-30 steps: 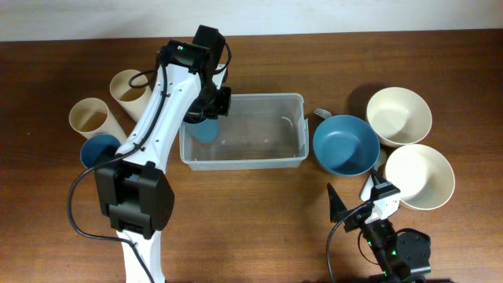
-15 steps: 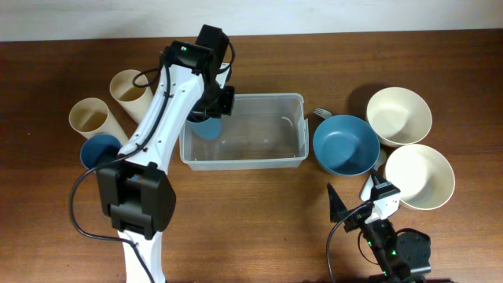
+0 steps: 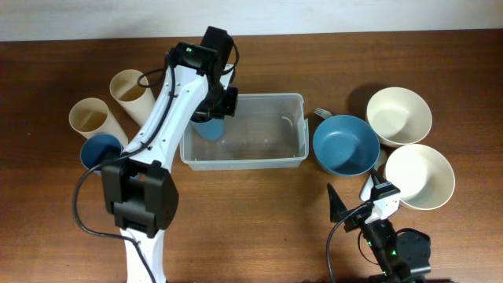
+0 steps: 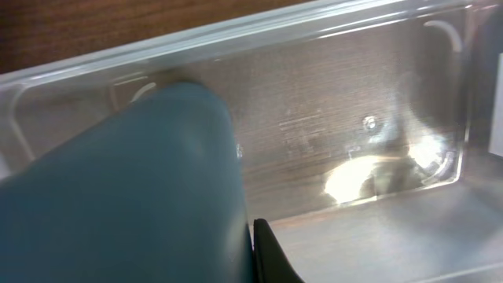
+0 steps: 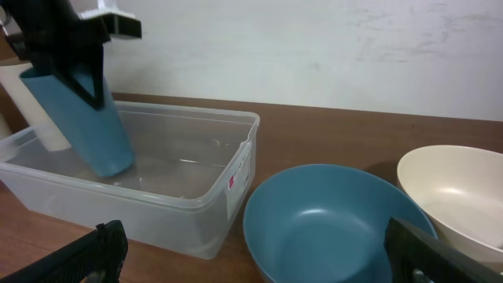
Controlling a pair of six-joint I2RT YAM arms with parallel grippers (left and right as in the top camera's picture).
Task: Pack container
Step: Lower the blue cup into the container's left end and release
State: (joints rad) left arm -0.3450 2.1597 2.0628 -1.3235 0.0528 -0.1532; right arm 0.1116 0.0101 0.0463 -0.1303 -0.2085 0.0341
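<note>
- Left gripper point(image 5: 69, 69) grasps the blue cup point(image 5: 94, 130) near its top, tilted, so the base below reaches into the container point(image 5: 200, 212).
- Right gripper point(image 3: 355, 203) spread wide, idle, well apart.

Close to the left wrist camera, the blue cup point(image 4: 118, 189) is a blur running off the left and bottom edges, hiding all but one tip of the fingers point(image 4: 271, 255). Overhead, a grey utensil point(image 3: 322, 113) shows only its end past the blue bowl point(image 3: 346, 145). The right wrist view's edge cuts the cream bowl point(image 5: 457, 196).
</note>
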